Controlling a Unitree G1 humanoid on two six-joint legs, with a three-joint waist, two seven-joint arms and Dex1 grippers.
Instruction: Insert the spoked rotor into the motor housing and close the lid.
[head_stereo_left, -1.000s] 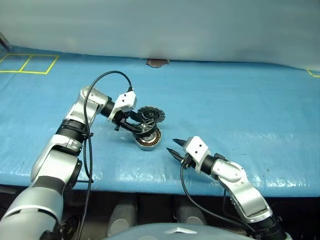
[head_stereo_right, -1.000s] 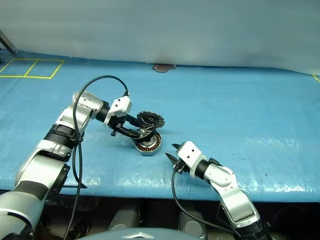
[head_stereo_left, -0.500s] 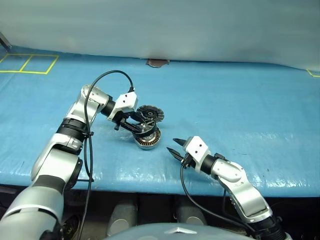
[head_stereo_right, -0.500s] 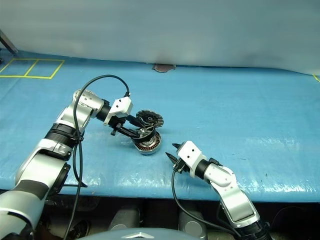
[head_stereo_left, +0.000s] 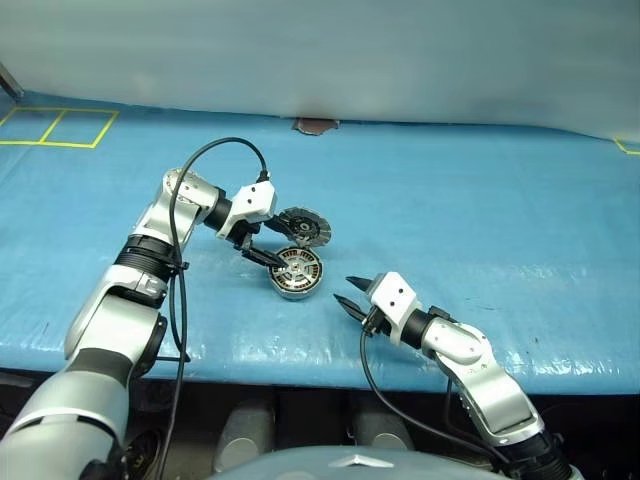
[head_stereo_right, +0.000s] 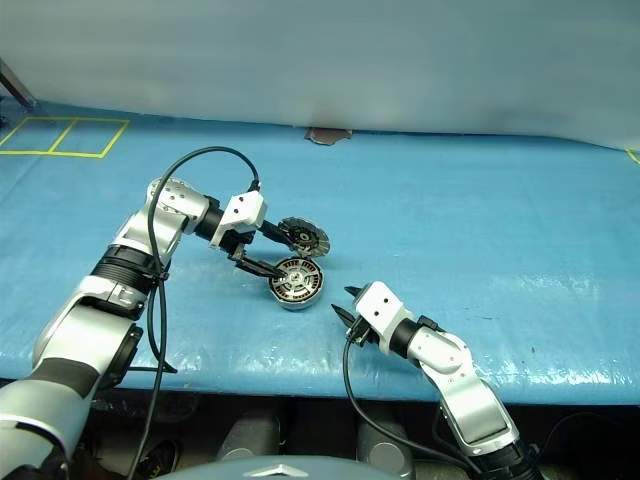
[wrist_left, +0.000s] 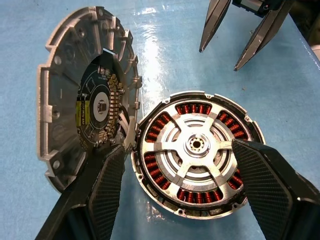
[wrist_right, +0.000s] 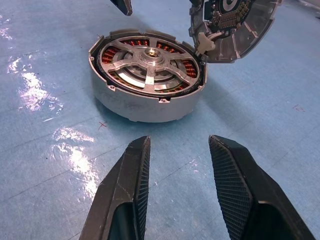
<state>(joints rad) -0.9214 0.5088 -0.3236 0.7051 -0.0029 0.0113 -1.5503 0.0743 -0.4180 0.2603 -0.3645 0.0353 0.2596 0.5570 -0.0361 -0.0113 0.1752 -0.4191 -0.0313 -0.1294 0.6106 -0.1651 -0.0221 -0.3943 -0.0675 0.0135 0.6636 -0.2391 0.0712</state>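
Observation:
The motor housing (head_stereo_left: 297, 273) rests on the blue sheet, its copper winding ring showing. Inside it the spoked rotor (wrist_left: 196, 145) lies flat, spokes and hub facing up. The lid (head_stereo_left: 303, 227) stands open, tilted up at the housing's far edge, with its circuit face (wrist_left: 97, 107) turned toward the housing. My left gripper (head_stereo_left: 275, 243) is open, one finger (wrist_left: 107, 185) beside the lid hinge and the other (wrist_left: 260, 175) at the housing's opposite rim, gripping nothing. A short way to the right of the housing, my right gripper (head_stereo_left: 343, 290) is open and empty, pointing at it.
Yellow tape lines (head_stereo_left: 60, 128) mark the blue sheet at the far left. A small brown patch (head_stereo_left: 314, 125) sits at the back edge under the grey backdrop. The table's front edge (head_stereo_left: 300, 372) runs just below my right gripper.
My left gripper's fingers have spread apart and released the rotor, which now lies uncovered in the housing. The right arm has stayed still.

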